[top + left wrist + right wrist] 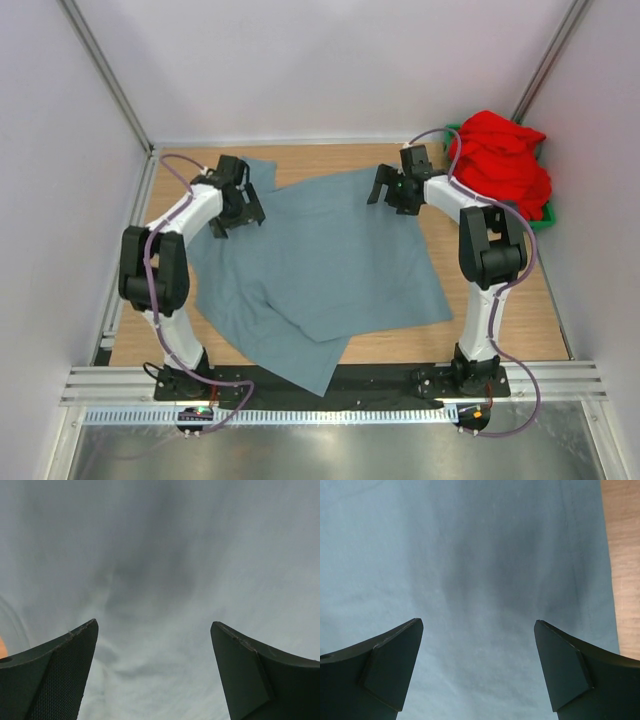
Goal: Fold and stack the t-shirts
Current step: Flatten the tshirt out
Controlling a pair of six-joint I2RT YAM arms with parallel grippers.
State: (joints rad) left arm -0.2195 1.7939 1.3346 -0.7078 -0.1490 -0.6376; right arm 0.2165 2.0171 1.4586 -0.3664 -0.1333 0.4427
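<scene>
Top view: grey-blue shirt (320, 270) spread flat under left gripper (240, 205) and right gripper (395, 190); red shirt (500, 160) heaped in a bin (547, 212) beyond the latter.
Left wrist: jaws spread, empty; only cloth below.
Right wrist: jaws spread, empty; shirt hem and bare table (625, 555) just to their right.
Judged: first fold pending; next, lower and pinch the edges.

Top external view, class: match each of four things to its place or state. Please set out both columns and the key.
1 grey-blue t-shirt
2 red t-shirt
3 left gripper
4 right gripper

A heaped in the far right corner
B open, over cloth, far left
C spread across the table
D open, over cloth, far right

Pairs: 1-C, 2-A, 3-B, 4-D
</scene>
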